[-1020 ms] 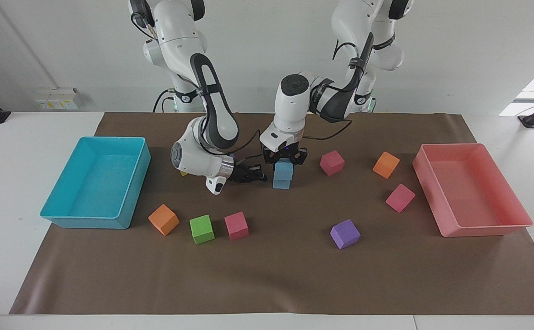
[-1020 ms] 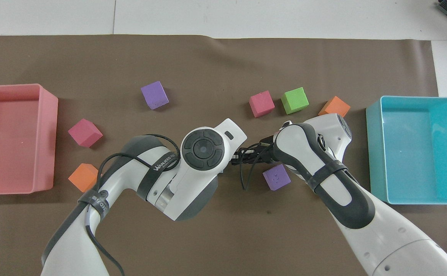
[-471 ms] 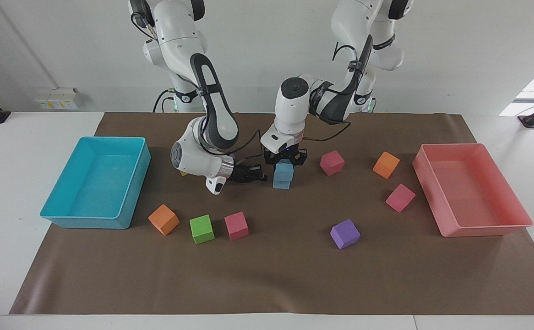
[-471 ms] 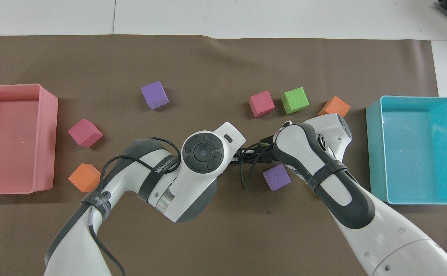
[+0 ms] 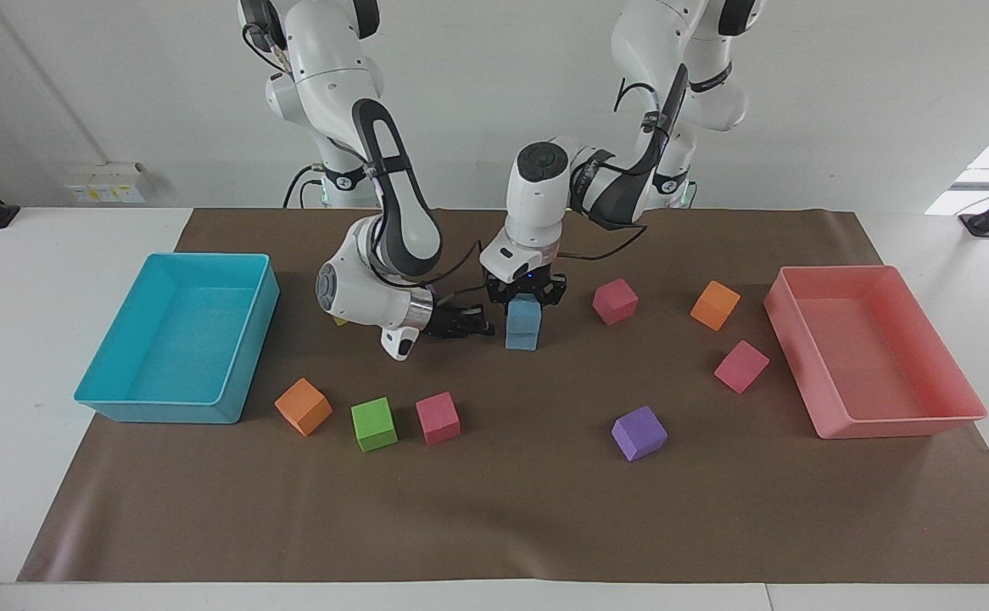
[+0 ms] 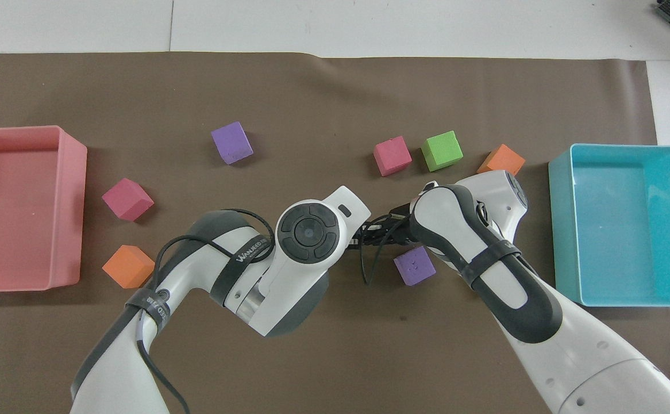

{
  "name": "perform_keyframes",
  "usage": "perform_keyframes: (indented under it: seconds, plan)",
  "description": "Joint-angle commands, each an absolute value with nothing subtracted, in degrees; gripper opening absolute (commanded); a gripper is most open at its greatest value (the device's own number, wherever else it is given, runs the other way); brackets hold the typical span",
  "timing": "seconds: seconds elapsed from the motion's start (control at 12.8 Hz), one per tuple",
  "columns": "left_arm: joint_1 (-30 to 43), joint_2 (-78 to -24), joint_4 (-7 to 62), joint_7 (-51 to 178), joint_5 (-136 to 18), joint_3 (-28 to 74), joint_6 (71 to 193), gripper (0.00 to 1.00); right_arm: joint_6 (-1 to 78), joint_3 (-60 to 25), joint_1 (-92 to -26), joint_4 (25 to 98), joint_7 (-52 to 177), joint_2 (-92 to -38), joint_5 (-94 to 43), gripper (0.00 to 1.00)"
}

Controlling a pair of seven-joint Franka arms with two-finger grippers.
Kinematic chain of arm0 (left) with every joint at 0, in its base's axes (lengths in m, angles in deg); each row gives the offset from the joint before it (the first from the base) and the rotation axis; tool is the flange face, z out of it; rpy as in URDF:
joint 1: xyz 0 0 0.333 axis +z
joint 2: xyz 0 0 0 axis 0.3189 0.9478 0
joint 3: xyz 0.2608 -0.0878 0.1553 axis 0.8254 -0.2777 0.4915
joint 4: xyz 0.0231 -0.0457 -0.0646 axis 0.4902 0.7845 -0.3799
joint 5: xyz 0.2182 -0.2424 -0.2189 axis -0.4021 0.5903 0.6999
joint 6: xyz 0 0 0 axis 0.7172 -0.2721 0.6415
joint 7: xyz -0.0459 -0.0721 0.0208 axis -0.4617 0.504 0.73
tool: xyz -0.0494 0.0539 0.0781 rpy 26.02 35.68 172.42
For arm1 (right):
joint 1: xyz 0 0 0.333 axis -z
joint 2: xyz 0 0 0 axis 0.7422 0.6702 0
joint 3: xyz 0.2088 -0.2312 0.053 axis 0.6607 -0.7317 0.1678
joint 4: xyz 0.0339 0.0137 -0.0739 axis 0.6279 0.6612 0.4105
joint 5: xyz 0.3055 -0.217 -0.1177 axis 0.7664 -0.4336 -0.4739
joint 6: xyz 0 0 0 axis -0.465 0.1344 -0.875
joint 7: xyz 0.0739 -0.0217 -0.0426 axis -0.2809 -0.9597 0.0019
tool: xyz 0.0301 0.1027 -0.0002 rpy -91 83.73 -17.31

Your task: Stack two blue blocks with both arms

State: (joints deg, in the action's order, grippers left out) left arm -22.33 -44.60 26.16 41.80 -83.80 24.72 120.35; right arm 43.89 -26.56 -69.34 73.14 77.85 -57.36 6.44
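Observation:
Two sky-blue blocks stand stacked in the middle of the mat, the upper blue block [image 5: 524, 316] on the lower blue block [image 5: 522, 340]. My left gripper [image 5: 525, 297] comes straight down over the stack and is shut on the top of the upper block. My right gripper [image 5: 479, 326] is low and slants down beside the stack, toward the right arm's end, pointing at it and a small gap apart from it. In the overhead view the stack and the left gripper are hidden under the left wrist [image 6: 306, 230], and the right gripper partly shows between the arms.
A turquoise tray [image 5: 121, 399] stands at the right arm's end, a pink tray [image 5: 961, 399] at the left arm's end. Pink [image 5: 615, 301], orange [image 5: 715, 305], green [image 5: 374, 423] and purple [image 5: 639, 433] cubes lie scattered. Another purple cube [image 6: 414, 265] lies by the right arm.
The upper blue block has settled lower and squarer on the lower one. The left arm's wrist shifted slightly. The right arm has not moved.

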Motion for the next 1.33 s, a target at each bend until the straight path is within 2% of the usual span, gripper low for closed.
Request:
perform_keyframes:
  seconds: [0.0,0.47,0.63,1.02,1.1,1.25]
  plan:
    - [-23.5,-45.9,28.2,40.6,-84.9,25.7,122.0,0.41,44.8,-26.3,-69.0,73.9,79.7,-57.7,8.8,0.0]
    - [-23.4,-46.2,29.3,40.7,-84.9,25.7,122.6,0.42,44.8,-26.3,-69.0,73.9,79.7,-57.7,8.8,0.0]
    - [-23.4,-46.3,29.3,40.7,-84.9,25.6,122.6,0.45,44.8,-26.3,-69.1,73.9,79.7,-57.7,8.8,0.0]
    - [-23.4,-46.3,29.3,41.1,-84.9,25.7,122.5,0.84,44.8,-26.3,-69.0,73.9,79.7,-57.7,8.8,0.0]
    - [-23.4,-46.3,29.3,41.1,-84.9,25.6,122.5,0.89,44.8,-26.3,-69.1,73.9,79.7,-57.7,8.8,0.0]
    - [-23.4,-46.3,29.3,41.3,-84.9,25.6,122.4,0.94,44.8,-26.3,-69.0,73.9,79.7,-57.7,8.8,0.0]
